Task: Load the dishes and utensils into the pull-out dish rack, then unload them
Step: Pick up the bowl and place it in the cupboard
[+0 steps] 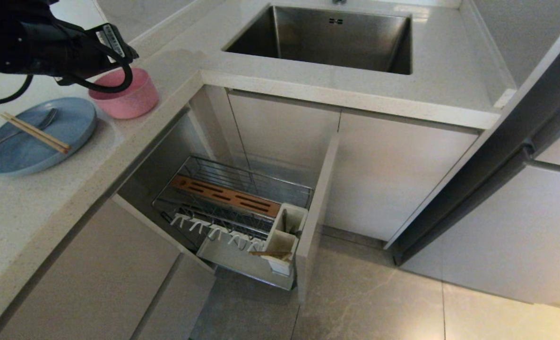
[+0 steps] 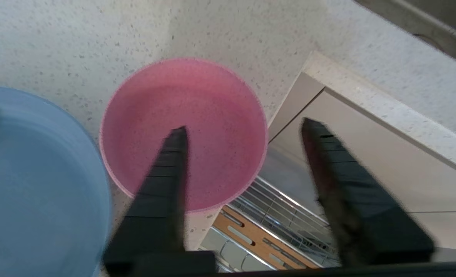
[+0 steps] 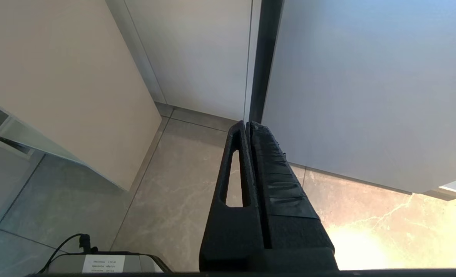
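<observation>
The pink bowl stands upright on the counter next to the light-blue plate. Across the plate lie the chopsticks and the silver fork. My left arm reaches over the bowl from the far left. In the left wrist view my left gripper is open above the bowl. One finger is over the bowl's inside and the other is beyond its rim, over the drawer gap. The pull-out dish rack stands drawn out below the counter. My right gripper is shut, low over the floor.
A steel sink is set into the counter at the back. The rack's wooden strip and white utensil cup sit behind its beige front panel. A tall grey cabinet stands at the right.
</observation>
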Controlling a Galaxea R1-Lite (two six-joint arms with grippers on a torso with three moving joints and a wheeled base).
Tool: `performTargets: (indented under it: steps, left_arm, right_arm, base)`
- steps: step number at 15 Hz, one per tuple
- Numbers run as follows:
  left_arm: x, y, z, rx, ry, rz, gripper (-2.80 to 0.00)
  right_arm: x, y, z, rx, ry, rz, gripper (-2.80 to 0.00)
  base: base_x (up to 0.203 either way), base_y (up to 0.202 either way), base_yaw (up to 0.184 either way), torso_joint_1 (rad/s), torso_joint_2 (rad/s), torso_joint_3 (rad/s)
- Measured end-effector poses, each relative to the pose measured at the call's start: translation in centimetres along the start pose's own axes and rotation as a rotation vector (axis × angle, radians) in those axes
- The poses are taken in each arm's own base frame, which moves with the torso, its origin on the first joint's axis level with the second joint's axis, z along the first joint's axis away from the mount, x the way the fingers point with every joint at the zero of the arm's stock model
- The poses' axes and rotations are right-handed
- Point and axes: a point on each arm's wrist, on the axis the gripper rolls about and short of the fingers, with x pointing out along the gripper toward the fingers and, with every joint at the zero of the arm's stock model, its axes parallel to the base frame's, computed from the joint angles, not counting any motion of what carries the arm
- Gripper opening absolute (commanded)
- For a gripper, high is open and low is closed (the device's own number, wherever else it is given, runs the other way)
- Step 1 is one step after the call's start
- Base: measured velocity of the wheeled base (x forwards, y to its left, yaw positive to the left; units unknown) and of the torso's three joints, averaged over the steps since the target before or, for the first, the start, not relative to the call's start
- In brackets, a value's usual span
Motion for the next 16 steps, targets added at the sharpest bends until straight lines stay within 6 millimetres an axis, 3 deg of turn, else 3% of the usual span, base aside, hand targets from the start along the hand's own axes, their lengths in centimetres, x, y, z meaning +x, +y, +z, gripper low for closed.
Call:
performTargets:
  steps: [8,16]
  left_arm:
    - [3.6,-0.9,-2.0,0.002,0.006,-0.016,0.0]
    - [5.3,-1.3,-3.1,0.011,0.012,-0.014,0.0]
  right_arm:
    - [0.0,0.0,0.0,0.0,0.0,0.0,-2.8]
    - [0.0,0.0,0.0,0.0,0.0,0.0,-2.8]
  base:
    - [0.0,0.0,0.0,0.0,0.0,0.0]
    - [0.0,0.0,0.0,0.0,0.0,0.0]
